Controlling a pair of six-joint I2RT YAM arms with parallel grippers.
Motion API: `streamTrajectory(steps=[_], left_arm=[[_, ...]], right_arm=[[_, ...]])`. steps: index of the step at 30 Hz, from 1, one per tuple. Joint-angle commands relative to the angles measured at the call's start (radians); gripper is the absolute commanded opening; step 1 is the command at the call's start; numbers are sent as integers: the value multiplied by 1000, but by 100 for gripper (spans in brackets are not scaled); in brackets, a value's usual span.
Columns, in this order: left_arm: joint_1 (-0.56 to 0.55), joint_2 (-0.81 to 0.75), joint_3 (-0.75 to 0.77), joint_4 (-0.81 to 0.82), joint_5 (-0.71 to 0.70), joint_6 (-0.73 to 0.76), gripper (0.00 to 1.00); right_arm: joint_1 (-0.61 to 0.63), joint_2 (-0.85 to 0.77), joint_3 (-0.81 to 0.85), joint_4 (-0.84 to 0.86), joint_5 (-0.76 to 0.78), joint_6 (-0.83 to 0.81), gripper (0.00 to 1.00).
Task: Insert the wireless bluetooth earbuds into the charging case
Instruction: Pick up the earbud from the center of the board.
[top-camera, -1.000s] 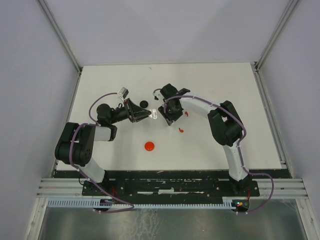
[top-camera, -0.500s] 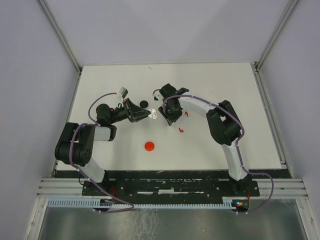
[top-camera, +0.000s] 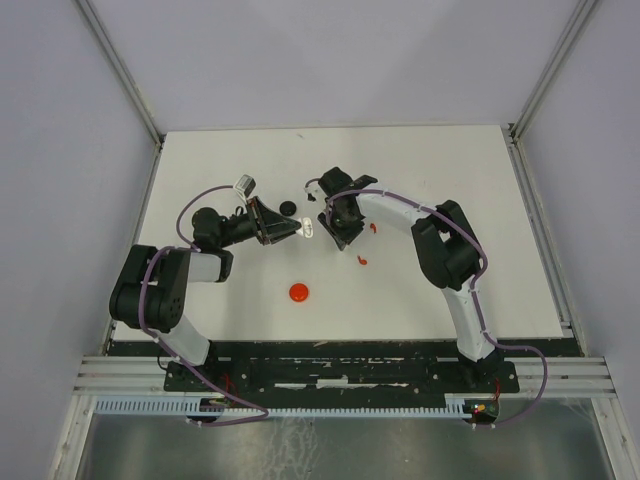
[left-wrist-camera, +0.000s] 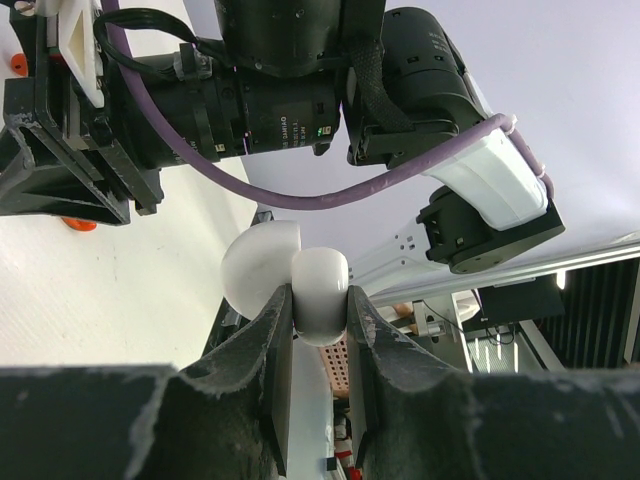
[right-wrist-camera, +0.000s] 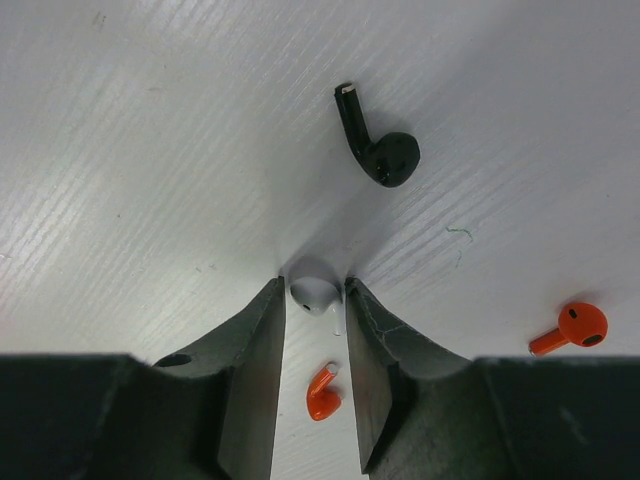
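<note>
table (top-camera: 420, 290): r arm (top-camera: 400, 212) bent low, fingers (right-wrist-camera: 250, 380) astride white earbud (right-wrist-camera: 314, 293).

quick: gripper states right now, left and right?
Left gripper: shut on the white charging case.
Right gripper: jaws flank the white earbud; whether it is gripped cannot be told.

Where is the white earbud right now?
In the right wrist view, the white earbud lies on the table between the fingertips of the right end effector, with the black earbud just beyond it.
</note>
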Motion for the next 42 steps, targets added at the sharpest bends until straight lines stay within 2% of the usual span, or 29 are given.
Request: streamTrajectory(steps=[1,8,16,18,25,29,36,42], left_arm=[[4,-30,0,65,5,-16,3],[5,-28,1,65,5,-16,3],[5,-26,4,61,3,-21,3],[4,-26,5,61,2,-23,3],[-17,-8,14,47,4,-18,3],[-66,24,39,34,-4,-10,3],[-136,100,91,66,-24,-32,3],[-175,152,126,148,-30,-94,3]], right_arm=[[5,13,37,-12,11,-13,37],[5,17,39,-17,14,-16,29],[0,-21,18,29,32,-8,7],[-16,-77,-24,105,30,17,2],[-73,-377,-266,462,24,100,1],[-83,-546,-391,639,16,101,1],[-83,-774,-692,1025,-69,112,1],[-82,-826,-750,1069,-151,124,1]])
